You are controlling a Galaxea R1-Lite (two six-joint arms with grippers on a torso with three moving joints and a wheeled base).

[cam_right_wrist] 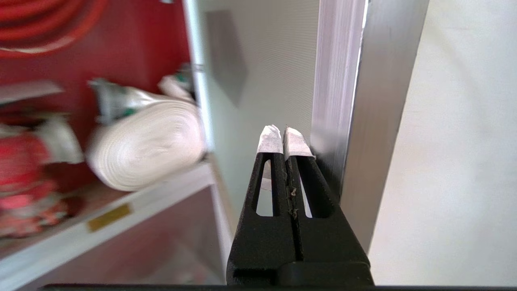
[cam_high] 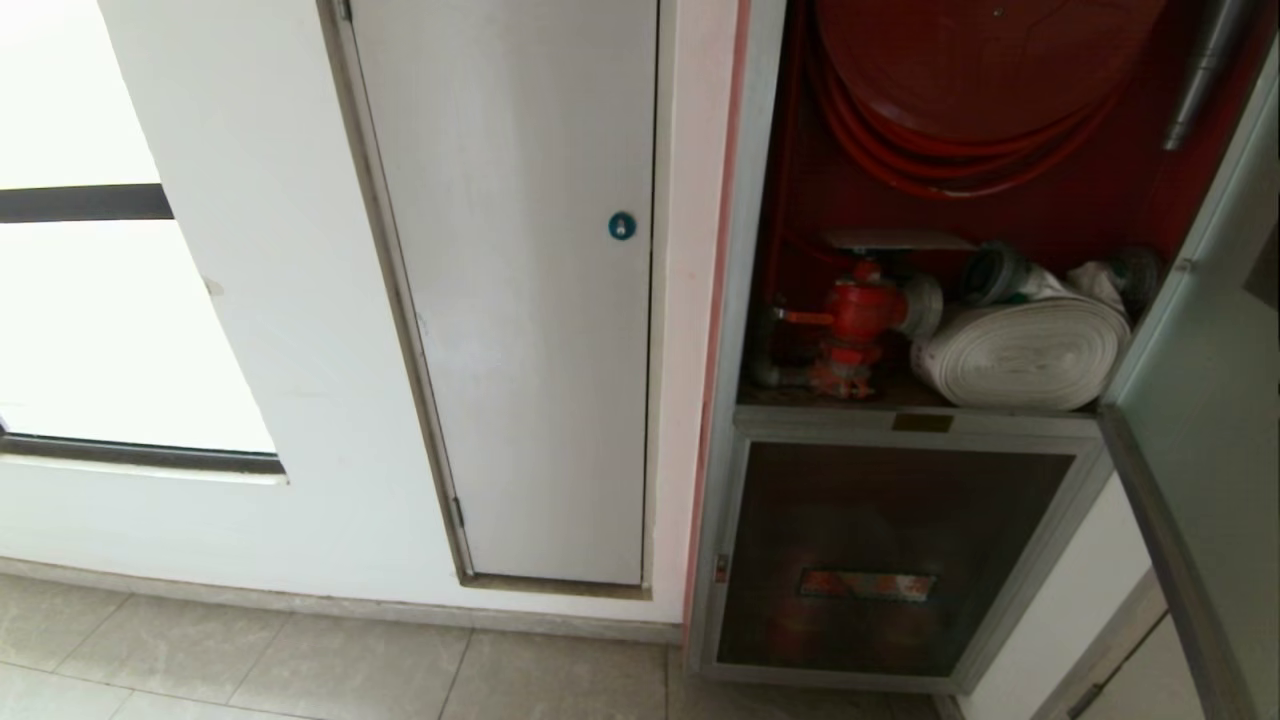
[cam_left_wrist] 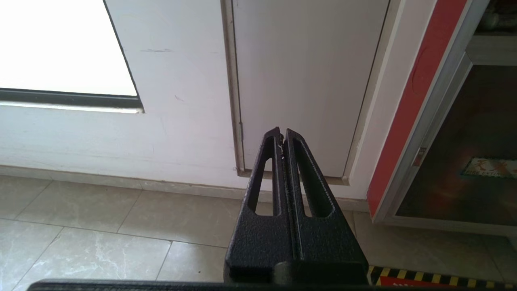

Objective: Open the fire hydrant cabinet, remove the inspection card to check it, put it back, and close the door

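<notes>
The fire hydrant cabinet (cam_high: 742,300) stands open, showing its red interior, red hose reel (cam_high: 980,60), red valve (cam_high: 860,312) and white rolled hose (cam_high: 1030,355). The inspection card (cam_high: 895,240), a thin pale sheet, lies flat just above the valve; it is also in the right wrist view (cam_right_wrist: 28,91). The door (cam_high: 1200,400) is swung out at the right edge of the head view. My right gripper (cam_right_wrist: 284,135) is shut and empty, its taped tips close to the inner side of the door's aluminium frame (cam_right_wrist: 335,81). My left gripper (cam_left_wrist: 282,135) is shut, parked low over the floor. Neither arm shows in the head view.
A white panel door with a round blue lock (cam_high: 621,226) is left of the cabinet. Below the open compartment sits a smaller dark glass panel with an orange label (cam_high: 868,585). A bright window (cam_high: 100,320) is at far left. Grey floor tiles (cam_left_wrist: 101,226) lie below.
</notes>
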